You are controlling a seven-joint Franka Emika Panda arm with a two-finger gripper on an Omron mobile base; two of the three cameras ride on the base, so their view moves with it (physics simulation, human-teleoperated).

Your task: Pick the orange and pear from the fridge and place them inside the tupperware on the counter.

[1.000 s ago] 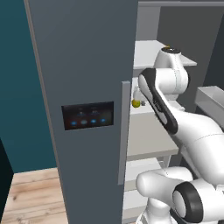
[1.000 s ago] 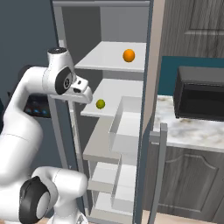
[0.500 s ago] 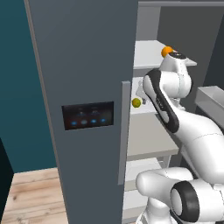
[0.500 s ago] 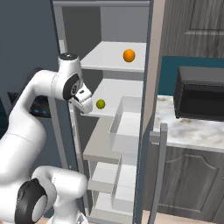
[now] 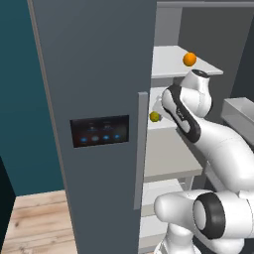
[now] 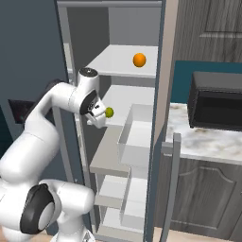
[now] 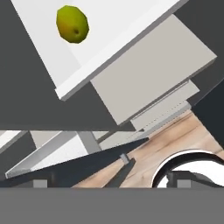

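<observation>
Inside the open fridge [image 6: 156, 118], the orange [image 6: 139, 60] sits on the top shelf and the pear [image 6: 109, 112] on the shelf below, just beside the arm's hand. The fingers are open. Judged best: level the hand, bring the fingers around the pear's middle, then close.

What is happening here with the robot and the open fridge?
The robot arm is reaching into the open fridge, with its end effector close to the pear on the middle shelf. The orange sits on the shelf above. Neither fruit is held. The end effector is open.
</observation>
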